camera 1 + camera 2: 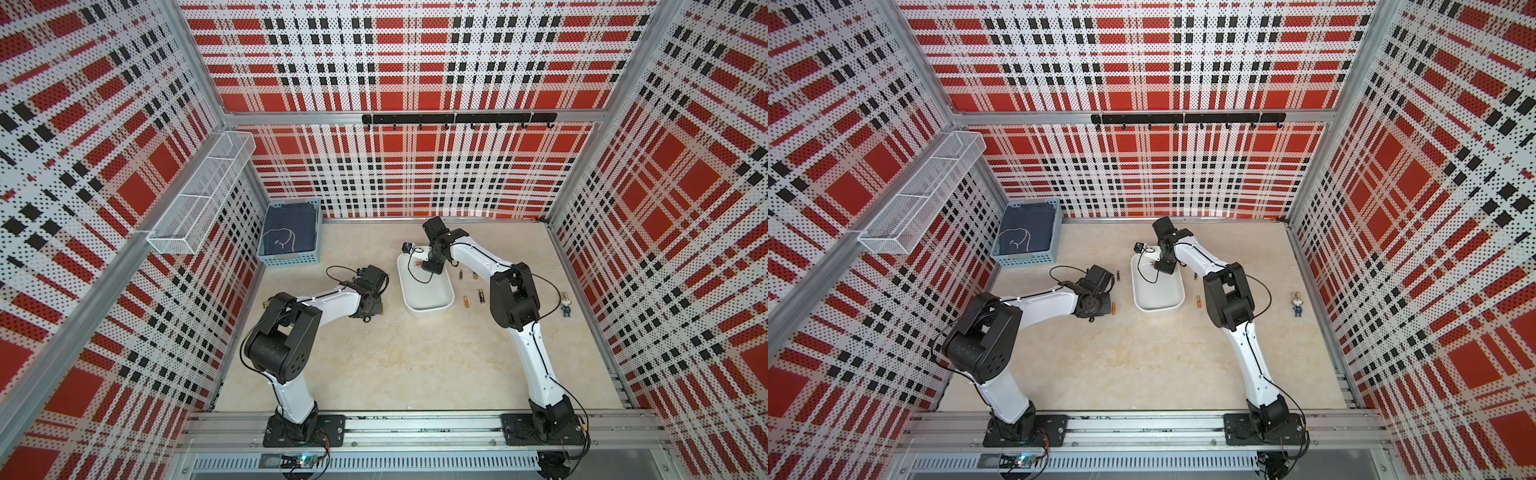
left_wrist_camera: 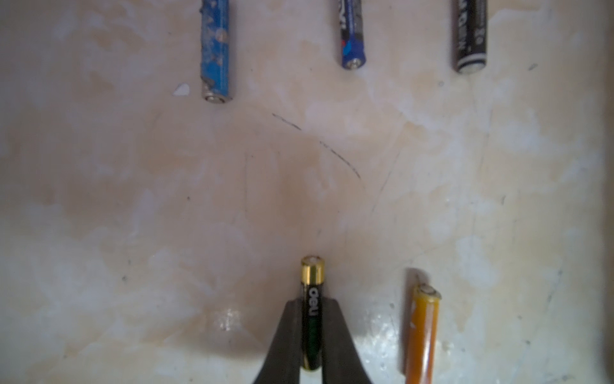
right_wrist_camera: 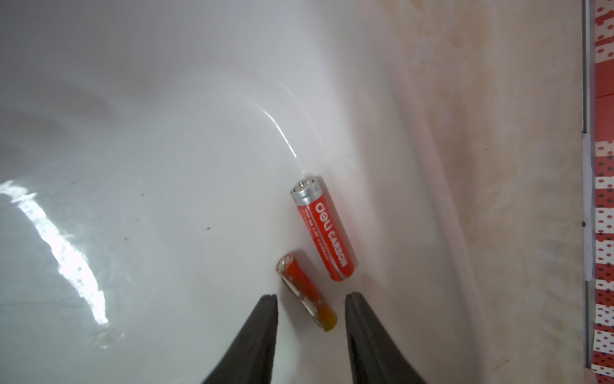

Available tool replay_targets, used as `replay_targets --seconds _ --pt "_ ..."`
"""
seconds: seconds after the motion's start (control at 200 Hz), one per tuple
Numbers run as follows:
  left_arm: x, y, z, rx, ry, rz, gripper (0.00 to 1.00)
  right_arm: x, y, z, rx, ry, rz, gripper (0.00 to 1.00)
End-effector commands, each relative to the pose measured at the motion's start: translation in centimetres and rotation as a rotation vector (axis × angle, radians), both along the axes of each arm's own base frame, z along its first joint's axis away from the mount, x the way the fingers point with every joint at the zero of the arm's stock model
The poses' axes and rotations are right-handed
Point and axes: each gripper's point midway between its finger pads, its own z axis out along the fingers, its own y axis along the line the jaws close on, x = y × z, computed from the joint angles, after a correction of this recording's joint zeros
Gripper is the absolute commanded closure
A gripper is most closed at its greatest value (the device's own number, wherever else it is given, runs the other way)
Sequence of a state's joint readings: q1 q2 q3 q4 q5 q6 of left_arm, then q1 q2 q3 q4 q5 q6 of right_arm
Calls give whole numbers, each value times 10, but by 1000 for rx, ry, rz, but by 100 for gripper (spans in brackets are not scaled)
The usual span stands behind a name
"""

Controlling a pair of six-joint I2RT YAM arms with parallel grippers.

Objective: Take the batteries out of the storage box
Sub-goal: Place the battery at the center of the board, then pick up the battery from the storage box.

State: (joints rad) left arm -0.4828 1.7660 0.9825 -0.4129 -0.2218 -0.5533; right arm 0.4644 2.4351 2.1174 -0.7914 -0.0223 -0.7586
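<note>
Where the left gripper (image 2: 312, 301) stands: low over the table (image 2: 133, 199), outside the storage box (image 1: 428, 309). The jaws are closed on a black-and-gold battery (image 2: 312, 276), with its gold end projecting ahead of the tips.
Reason for hold: a set-down is judged likely, since the cell is aligned parallel to its neighbours.
Beside left tips: an orange battery (image 2: 423, 332) lies parallel, clear of the fingers.
Ahead of left tips: a blue battery (image 2: 216, 50), a dark-blue battery (image 2: 352, 40) and a black battery (image 2: 470, 33) lie in a row, well apart.
Right gripper (image 3: 311, 295): lowered into the storage box with jaws parted and nothing held. An orange-red battery (image 3: 299, 282) lies slanted between the tips, with a gap at each side.
Reason for pose: judged a straddle before closing.
Ahead of right tips: a red battery (image 3: 324, 232) lies near the box wall.
Obstruction: one finger is crowded by the red cell and the curved wall. The slanted cell may twist on the glossy floor.
Bystanders: a toy rabbit (image 1: 565, 302) and a light-blue basket (image 1: 291, 259) are well apart from both grippers and are judged no hindrance.
</note>
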Motion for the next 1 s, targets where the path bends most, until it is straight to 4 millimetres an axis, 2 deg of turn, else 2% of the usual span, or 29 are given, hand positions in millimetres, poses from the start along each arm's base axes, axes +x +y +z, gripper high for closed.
replay_targets --seconds 0.0,0.215,0.426,0.581,0.722,0.877,0.997 --pt "-31 4 -18 23 114 -7 90 -1 -1 -12 -11 17 8 58" --pt "-34 7 -16 38 112 0 78 -11 -3 -25 -15 55 0 64" --pt "-32 9 -10 52 106 -2 72 -13 -3 -33 -8 85 -21 70" --pt "-29 13 1 67 87 9 69 -15 1 -26 26 94 -35 84" --pt "-23 14 20 75 53 16 69 -19 5 -17 58 106 -51 93" --pt "-11 19 53 75 -31 40 69 -24 8 -9 97 125 -73 100" --pt "-4 23 78 50 -95 63 69 -28 12 0 141 130 -100 100"
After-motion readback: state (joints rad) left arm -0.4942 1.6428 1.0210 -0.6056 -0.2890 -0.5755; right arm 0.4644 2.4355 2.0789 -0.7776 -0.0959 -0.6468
